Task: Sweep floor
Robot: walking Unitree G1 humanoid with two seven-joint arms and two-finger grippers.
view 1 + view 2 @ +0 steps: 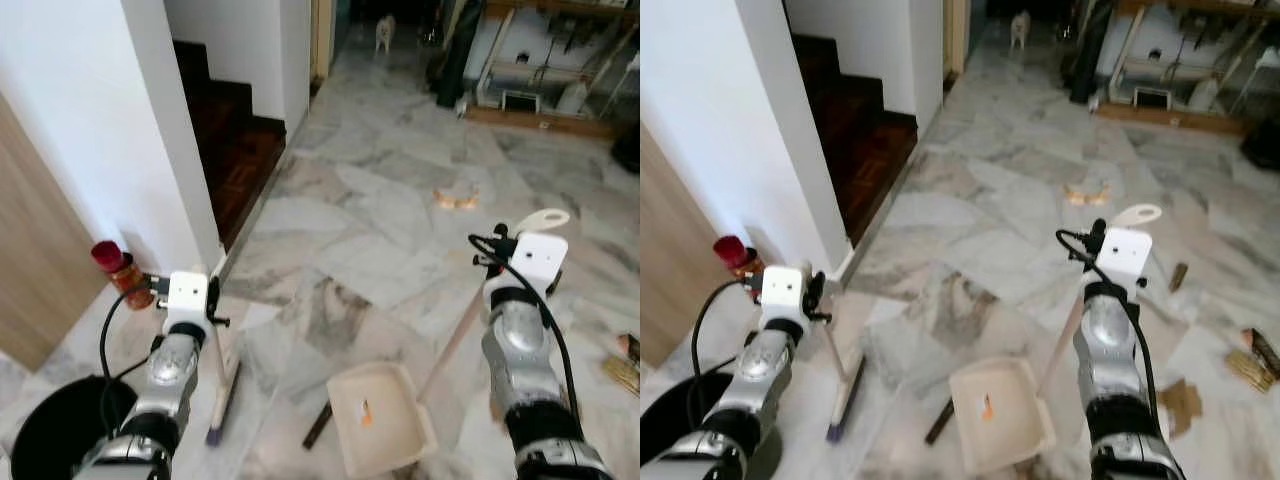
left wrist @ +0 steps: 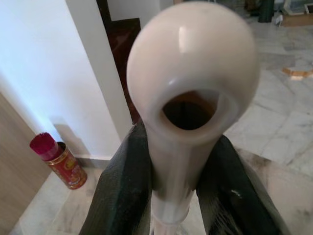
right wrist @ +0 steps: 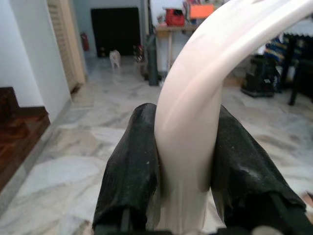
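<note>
The two eye views look from the robot's head, forward and down at the marble floor. Both share the stairs, the dustpan and both arms. The left wrist view sits very close behind the broom handle. The right wrist view sits just as close behind the dustpan handle, facing the far room.

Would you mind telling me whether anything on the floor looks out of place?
Yes: litter lies on the marble floor. An orange scrap sits ahead, brown scraps lie at the right, and one orange bit is already in the dustpan.
</note>
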